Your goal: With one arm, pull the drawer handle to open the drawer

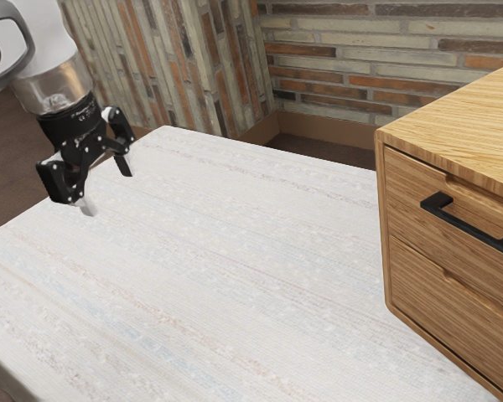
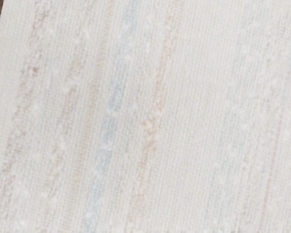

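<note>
In the exterior view the gripper (image 1: 106,186) hangs, fingers apart, above the pale surface (image 1: 235,268), well apart from the grained wooden cabinet (image 1: 461,126), whose top drawer (image 1: 411,180) carries a black bar handle (image 1: 469,224). The wrist view adds the surface's fine weave and faint blue and tan stripes.

A rendered indoor room that looks like part of a home. Two exposed brick walls (image 1: 386,59) in red, brown and grey meet in a corner beyond the far edge of the worktop (image 1: 235,251). A tan skirting board (image 1: 327,127) runs along their foot above a dark brown floor (image 1: 318,151). The worktop is pale and whitewashed, with faint coloured streaks. At its edge on the exterior view's right stands a light wooden drawer cabinet (image 1: 453,126) with a black bar handle (image 1: 469,222), ordinary household furniture
</note>
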